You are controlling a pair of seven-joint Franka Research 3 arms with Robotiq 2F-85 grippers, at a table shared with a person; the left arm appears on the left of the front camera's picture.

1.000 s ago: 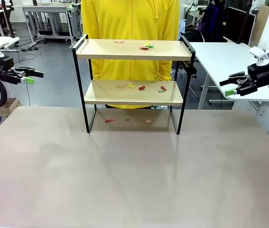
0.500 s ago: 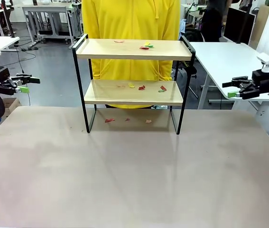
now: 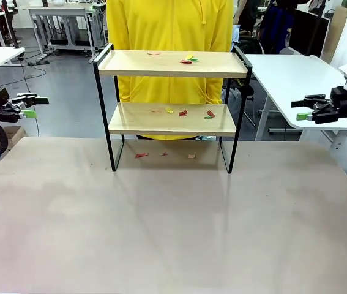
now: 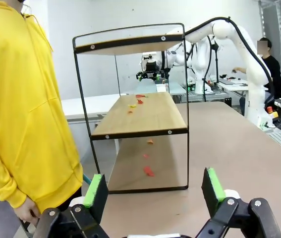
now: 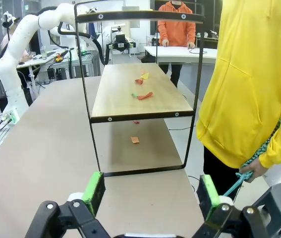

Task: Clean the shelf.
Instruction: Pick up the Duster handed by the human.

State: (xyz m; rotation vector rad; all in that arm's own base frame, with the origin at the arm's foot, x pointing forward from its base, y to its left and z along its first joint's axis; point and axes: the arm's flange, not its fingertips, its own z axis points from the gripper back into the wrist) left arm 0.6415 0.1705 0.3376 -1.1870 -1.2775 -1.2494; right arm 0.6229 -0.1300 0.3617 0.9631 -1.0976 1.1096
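The shelf [image 3: 172, 65] stands at the table's far middle, two light wooden boards in a black frame. Small red, yellow and green scraps [image 3: 188, 60] lie on its top board, more scraps [image 3: 182, 113] on the lower board, and a few [image 3: 164, 154] on the table beneath it. My left gripper [image 3: 34, 105] hangs open off the table's far left edge, well clear of the shelf. Off the far right, my right gripper [image 3: 303, 109] is open too. The left wrist view faces the shelf [image 4: 140, 116] end-on past open fingers [image 4: 96, 191]. From the other end, the shelf [image 5: 135, 96] shows beyond my right gripper [image 5: 150, 191].
A person in a yellow hoodie [image 3: 170, 24] stands right behind the shelf. A hand [image 5: 253, 167] at the person's side holds something teal. White tables [image 3: 289, 73] stand behind on the right and far left. The brown table [image 3: 173, 226] is bare in front of the shelf.
Both arms have drawn outward, away from the shelf. The left gripper has moved left, the right gripper right. Both stayed open. The scraps have not moved.
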